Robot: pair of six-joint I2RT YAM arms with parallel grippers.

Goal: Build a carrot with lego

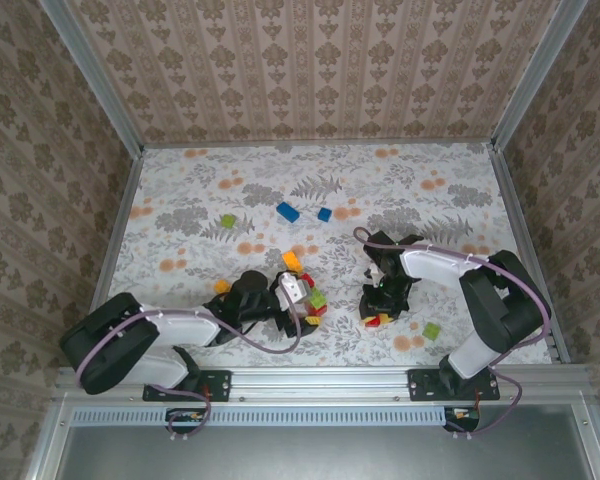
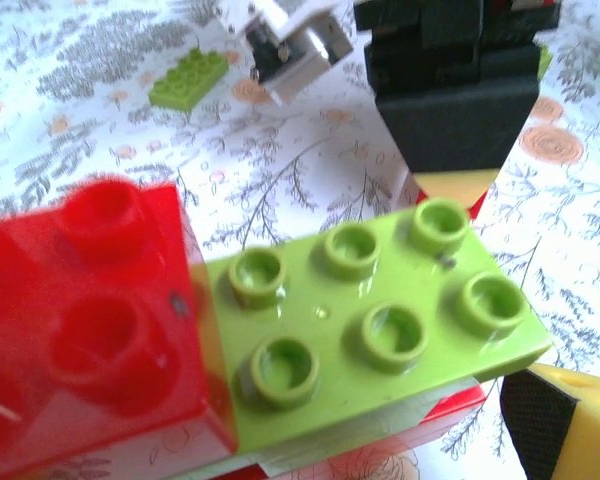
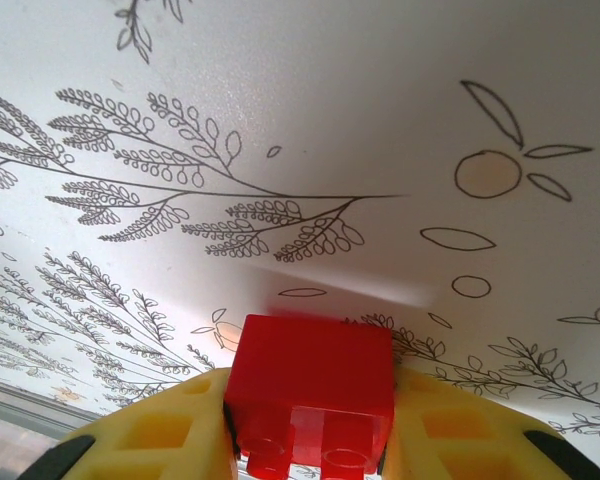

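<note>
Firstly, in the top external view, the flowered bench (image 1: 430, 200) is seen with lego spread over it. The left gripper (image 1: 302, 298) is lowered at the near middle, among an orange brick (image 1: 292, 260), a light green brick (image 1: 318, 298) and some red pieces. The right gripper (image 1: 380, 312) is pointed down just to the right of it, with red and yellow seen at its tip. A blue oblong brick (image 1: 287, 211) and a small blue brick (image 1: 324, 214) are laid further back, well apart from both grippers.

Next, in the left wrist view, the light green brick, with six studs, is seen very close and is touched on its left by a large red brick (image 2: 80, 320). One yellow finger pad (image 2: 570, 420) is seen just beside its corner. The left fingers are spread wide and nothing is gripped.

Lastly, in the right wrist view, a small red brick (image 3: 315, 385) is clamped between the two yellow fingers (image 3: 170, 435) and touched by both. Whether it rests on the bench cannot be told.
</note>
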